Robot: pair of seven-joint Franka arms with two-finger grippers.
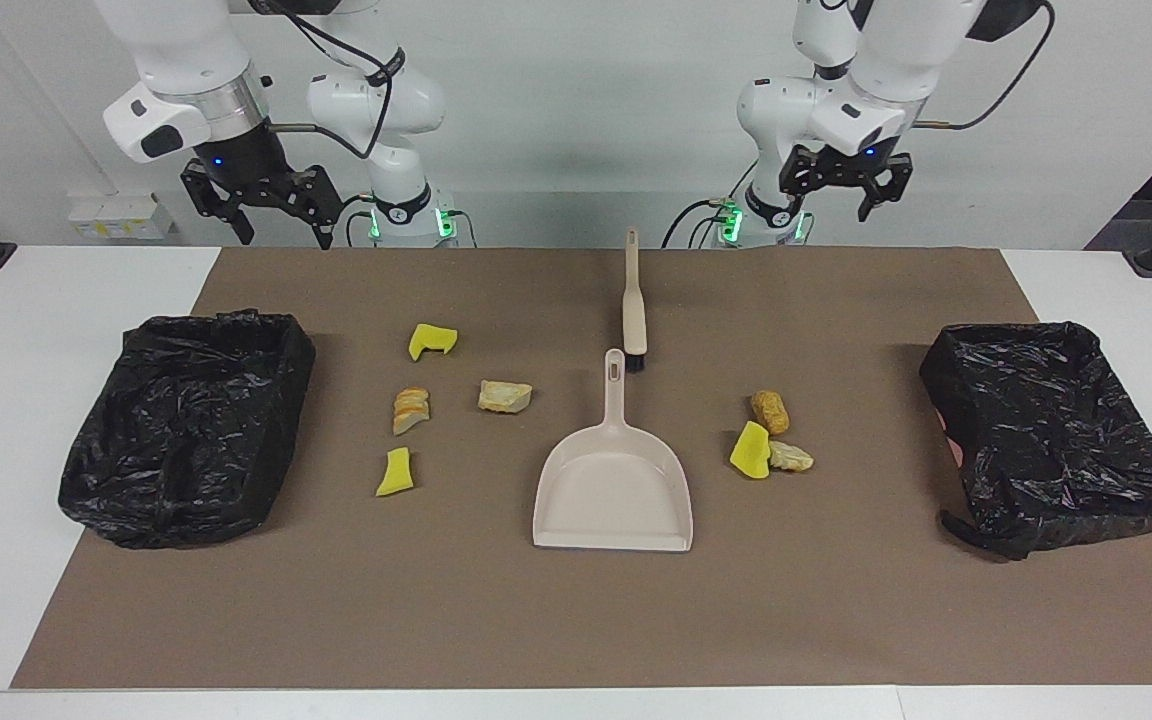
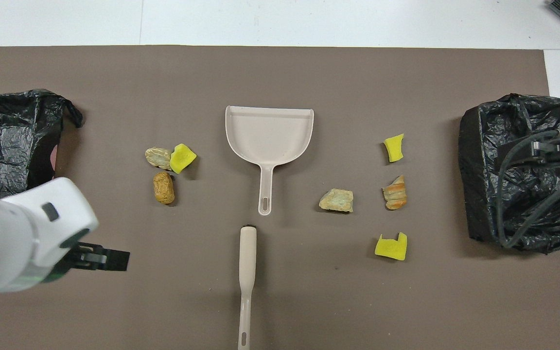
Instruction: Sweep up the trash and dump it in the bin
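Note:
A beige dustpan [image 1: 614,492] [image 2: 269,131] lies flat mid-mat, its handle toward the robots. A beige brush [image 1: 633,300] [image 2: 247,282] lies in line with it, nearer to the robots. Several scraps of trash lie on either side of the dustpan. Toward the right arm's end are two yellow wedges [image 1: 432,341] [image 1: 396,472] and two bread-like chunks [image 1: 411,410] [image 1: 504,396]. Toward the left arm's end are a yellow wedge [image 1: 751,451] and two tan chunks [image 1: 770,411] [image 1: 791,456]. My right gripper [image 1: 284,238] and left gripper [image 1: 833,200] hang open and empty, high over the mat.
Two bins lined with black bags stand on the brown mat [image 1: 576,620], one at the right arm's end [image 1: 186,425] [image 2: 518,170] and one at the left arm's end [image 1: 1051,435] [image 2: 8,141]. White table borders the mat.

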